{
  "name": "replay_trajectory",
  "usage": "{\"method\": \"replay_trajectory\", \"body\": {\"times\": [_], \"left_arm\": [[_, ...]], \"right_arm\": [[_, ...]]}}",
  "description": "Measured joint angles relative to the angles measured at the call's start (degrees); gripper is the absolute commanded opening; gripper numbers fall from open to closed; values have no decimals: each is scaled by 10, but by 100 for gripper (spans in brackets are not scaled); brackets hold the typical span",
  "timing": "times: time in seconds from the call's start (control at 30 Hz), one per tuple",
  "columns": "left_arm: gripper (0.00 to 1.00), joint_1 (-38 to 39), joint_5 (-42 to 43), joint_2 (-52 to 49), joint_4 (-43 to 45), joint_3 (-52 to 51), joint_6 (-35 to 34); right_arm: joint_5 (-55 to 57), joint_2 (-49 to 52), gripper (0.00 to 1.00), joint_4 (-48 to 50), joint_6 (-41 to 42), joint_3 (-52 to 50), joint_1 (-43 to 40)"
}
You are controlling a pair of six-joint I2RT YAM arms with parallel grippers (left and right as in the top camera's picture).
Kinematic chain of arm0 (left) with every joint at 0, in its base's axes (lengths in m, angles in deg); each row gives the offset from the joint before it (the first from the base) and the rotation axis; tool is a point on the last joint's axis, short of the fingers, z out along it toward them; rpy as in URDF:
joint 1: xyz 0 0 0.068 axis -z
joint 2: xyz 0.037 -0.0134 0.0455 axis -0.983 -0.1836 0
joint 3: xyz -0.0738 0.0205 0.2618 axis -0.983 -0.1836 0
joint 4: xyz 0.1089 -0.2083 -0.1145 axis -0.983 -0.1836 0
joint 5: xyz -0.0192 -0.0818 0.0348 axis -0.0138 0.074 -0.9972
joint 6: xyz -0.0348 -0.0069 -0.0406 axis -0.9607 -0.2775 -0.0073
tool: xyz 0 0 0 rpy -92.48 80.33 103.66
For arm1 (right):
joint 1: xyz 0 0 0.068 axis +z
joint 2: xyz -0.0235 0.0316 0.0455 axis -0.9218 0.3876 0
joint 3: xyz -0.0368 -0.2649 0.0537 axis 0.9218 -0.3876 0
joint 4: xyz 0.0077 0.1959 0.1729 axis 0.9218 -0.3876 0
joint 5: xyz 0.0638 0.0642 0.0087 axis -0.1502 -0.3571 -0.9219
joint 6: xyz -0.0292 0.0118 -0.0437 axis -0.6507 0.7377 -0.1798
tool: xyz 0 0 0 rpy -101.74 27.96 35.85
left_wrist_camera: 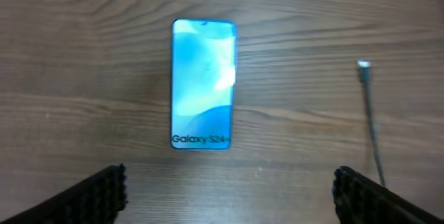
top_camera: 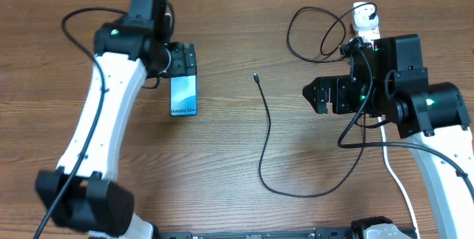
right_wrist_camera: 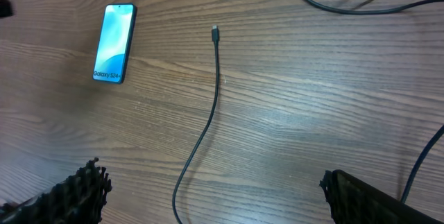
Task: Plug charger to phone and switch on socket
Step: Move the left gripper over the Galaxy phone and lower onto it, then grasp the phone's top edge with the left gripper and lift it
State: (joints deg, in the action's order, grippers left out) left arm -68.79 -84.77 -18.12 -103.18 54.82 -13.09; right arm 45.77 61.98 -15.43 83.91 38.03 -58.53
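The phone [top_camera: 184, 95] lies flat on the wooden table with its blue screen lit; it also shows in the left wrist view [left_wrist_camera: 203, 84] and the right wrist view [right_wrist_camera: 114, 42]. The charger's thin black cable [top_camera: 268, 128] runs across the table, and its connector tip [top_camera: 255, 77] lies loose to the right of the phone. The cable loops back to a white plug adapter [top_camera: 362, 8] on the socket [top_camera: 367, 24], which my right arm mostly hides. My left gripper [top_camera: 183, 70] is open and empty high above the phone. My right gripper [top_camera: 309, 95] is open and empty, right of the cable.
The socket's thick white cord [top_camera: 398, 183] trails toward the front right edge. Black cable loops [top_camera: 315, 32] lie at the back right. The connector tip shows in the left wrist view [left_wrist_camera: 363, 64] and the right wrist view [right_wrist_camera: 215, 30].
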Motion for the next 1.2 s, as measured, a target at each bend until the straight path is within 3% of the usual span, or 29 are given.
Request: {"method": "replay_trajectory", "body": {"times": [0.23, 0.7, 1.2], "left_arm": [[77, 6, -8, -103, 24, 0, -22], [90, -3, 9, -225, 79, 0, 42], [89, -7, -22, -254, 87, 0, 97]], "right_arm": [[-2, 24, 100, -5, 0, 0, 0], [1, 43, 100, -7, 0, 0, 0], [5, 47, 100, -8, 0, 0, 0]]}}
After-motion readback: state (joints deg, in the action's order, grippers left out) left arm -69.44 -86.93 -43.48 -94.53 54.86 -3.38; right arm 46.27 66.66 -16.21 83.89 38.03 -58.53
